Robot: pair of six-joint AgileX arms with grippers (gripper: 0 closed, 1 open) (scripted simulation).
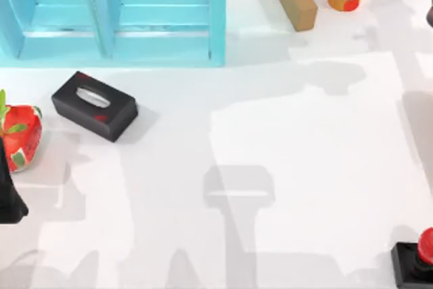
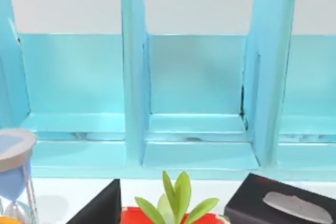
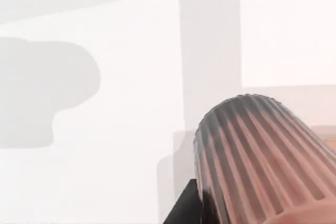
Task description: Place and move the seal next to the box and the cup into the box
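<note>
1. White table (image 1: 304,167) is carrying a turquoise rack (image 1: 115,15) along its far edge.
2. Black tissue box (image 1: 95,105) is lying near the left edge.
3. Ribbed coppery cup (image 3: 262,161) is showing close up in the right wrist view, with a dark gripper part beside it; whether it is pinched I cannot tell.
4. Seal (image 1: 416,258) is sitting at the near right corner.

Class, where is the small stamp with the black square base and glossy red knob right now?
In the top view, the stamp with the black square base and red knob sits at the table's near right corner, far from the flat black tissue box at left.
</note>
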